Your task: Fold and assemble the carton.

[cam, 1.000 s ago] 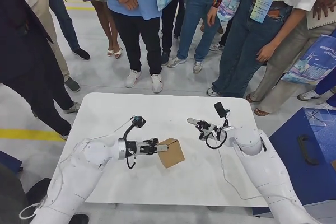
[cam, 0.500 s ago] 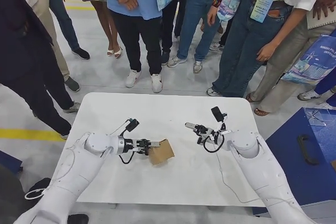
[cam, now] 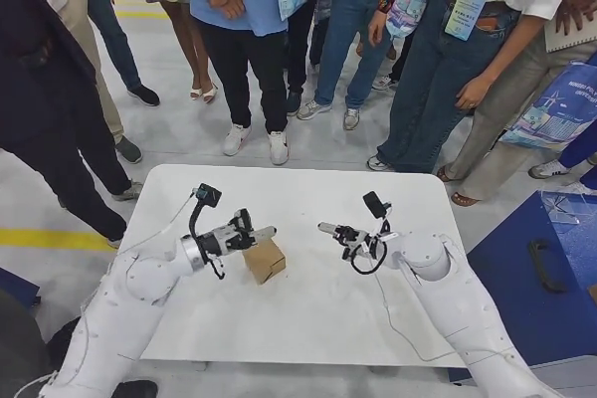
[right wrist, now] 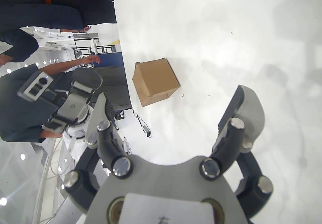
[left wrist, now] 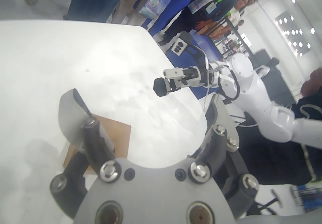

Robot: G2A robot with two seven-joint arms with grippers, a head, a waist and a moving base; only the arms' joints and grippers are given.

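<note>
Left claw [cam: 260, 233] first: it's spread wide open with nothing gripped. In the left wrist view one of its fingers [left wrist: 75, 106] lines up in front of the carton's top face, so it's hanging right over the box, but well above it and not touching.

Carton [cam: 264, 261] is a small brown cube sitting flat on the white table [cam: 308, 318], a little left of the table's middle and at roughly 6 o'clock from that claw in the top view. The right wrist view shows it standing on its own with bare table around it. The faces I can see look folded shut.

Over to the right, the right claw [cam: 328, 230] is at about 2 o'clock from the carton, near it but clearly apart, and it points back toward 9 o'clock. Its fingers [right wrist: 241, 104] are spread apart too, holding nothing.
</note>
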